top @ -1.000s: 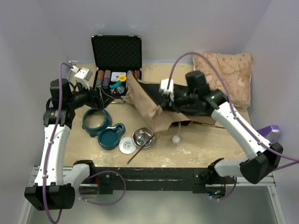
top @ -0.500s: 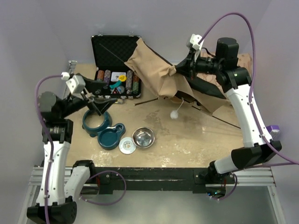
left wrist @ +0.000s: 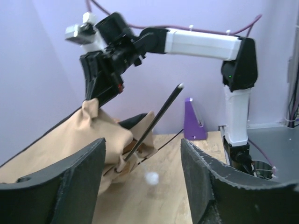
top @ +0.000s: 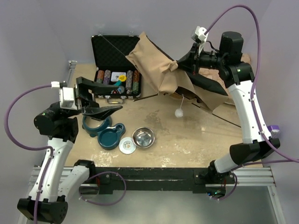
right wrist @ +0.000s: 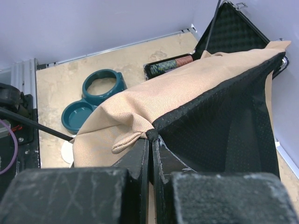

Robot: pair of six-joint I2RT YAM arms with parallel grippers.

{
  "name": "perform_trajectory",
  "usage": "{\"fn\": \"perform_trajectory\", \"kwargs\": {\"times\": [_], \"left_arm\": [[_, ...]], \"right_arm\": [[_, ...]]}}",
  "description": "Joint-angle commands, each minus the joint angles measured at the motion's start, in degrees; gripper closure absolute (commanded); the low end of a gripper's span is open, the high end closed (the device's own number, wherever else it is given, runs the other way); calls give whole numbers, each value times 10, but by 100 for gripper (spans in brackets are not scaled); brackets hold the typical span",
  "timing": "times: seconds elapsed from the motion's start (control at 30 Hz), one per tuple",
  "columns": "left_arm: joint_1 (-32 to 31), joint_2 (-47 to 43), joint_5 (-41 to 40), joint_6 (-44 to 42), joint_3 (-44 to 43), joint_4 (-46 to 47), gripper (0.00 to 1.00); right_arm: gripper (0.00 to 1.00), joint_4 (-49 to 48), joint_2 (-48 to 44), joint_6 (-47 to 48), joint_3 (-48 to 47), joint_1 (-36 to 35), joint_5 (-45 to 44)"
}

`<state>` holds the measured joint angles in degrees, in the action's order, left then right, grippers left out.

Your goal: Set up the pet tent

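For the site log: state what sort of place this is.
Probably a robot test bench: a left arm and right arm bolted to a metal frame, bare lilac walls boxing in the table, and odd props: a chip case, pet bowls.

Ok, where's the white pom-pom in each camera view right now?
Top external: the pom-pom hangs on its string below the pet tent, right of centre.
Left wrist: blurred white ball, low centre, under the pet tent.
Right wrist: not in view; the right gripper pinches the pet tent.
Shared landmark: the tent's tan canvas.
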<state>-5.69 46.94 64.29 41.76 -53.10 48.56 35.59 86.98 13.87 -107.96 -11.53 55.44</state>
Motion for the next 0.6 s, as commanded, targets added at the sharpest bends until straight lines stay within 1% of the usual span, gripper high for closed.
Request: {"fn": "perform_trajectory", "kwargs": {"times": [0.0,0.1,0.2,0.3,0.4,0.57], "left_arm": [[-42,17,-9,5,-28,88,34],[-77,45,5,-6,-39,120,40],[-127,68,18,-33,-46,131,44],[-165,86,23,-45,-44,145,46],[-191,104,26,-44,-43,161,48],[-215,125,27,-43,-47,176,54]], "right_arm": [[100,-4,-10,-12,-28,5,13],[100,11,-10,-2,-33,5,12],[100,27,-8,9,-37,5,12],[100,35,-8,15,-37,5,12],[100,40,-8,17,-39,5,12],[100,42,-7,18,-38,5,16]]}}
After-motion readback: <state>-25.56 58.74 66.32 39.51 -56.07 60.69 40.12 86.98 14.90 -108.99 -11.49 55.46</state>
